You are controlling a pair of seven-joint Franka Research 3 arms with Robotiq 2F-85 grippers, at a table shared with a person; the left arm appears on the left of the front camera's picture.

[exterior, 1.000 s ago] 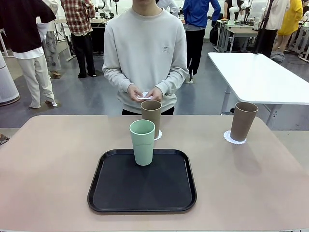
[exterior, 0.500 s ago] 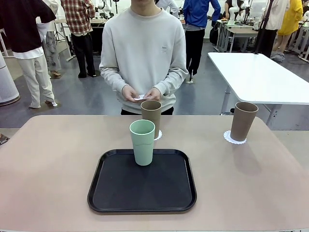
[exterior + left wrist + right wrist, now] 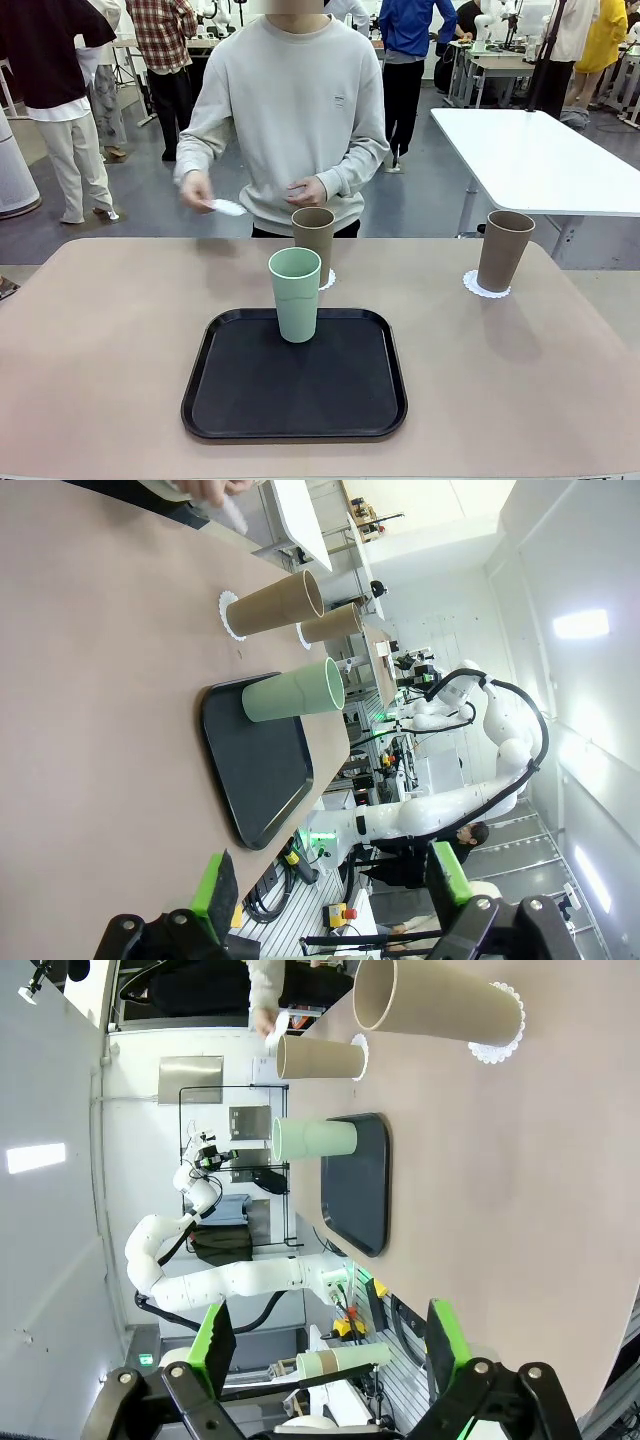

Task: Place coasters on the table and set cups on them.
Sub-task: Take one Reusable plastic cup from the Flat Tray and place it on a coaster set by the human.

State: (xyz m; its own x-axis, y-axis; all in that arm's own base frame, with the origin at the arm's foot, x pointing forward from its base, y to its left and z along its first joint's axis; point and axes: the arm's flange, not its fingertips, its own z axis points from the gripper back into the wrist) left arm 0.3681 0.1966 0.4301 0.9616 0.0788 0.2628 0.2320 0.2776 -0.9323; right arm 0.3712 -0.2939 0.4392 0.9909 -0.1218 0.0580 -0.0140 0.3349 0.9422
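A pale mint green cup stands on the back edge of the black tray. Behind it a brown cup sits on a white lacy coaster on the beige table. A second brown cup stands on a coaster at the right. The person holds a third coaster in the hand stretched out to picture left, above the table's far edge. My left gripper is open with nothing between its fingers. My right gripper is open too, well away from the right brown cup.
A white table stands behind at the right. Other people stand in the background. The beige table's far left and front right are bare.
The person's hand has swung from the chest out to picture left, carrying the coaster. The cups and tray have stayed put.
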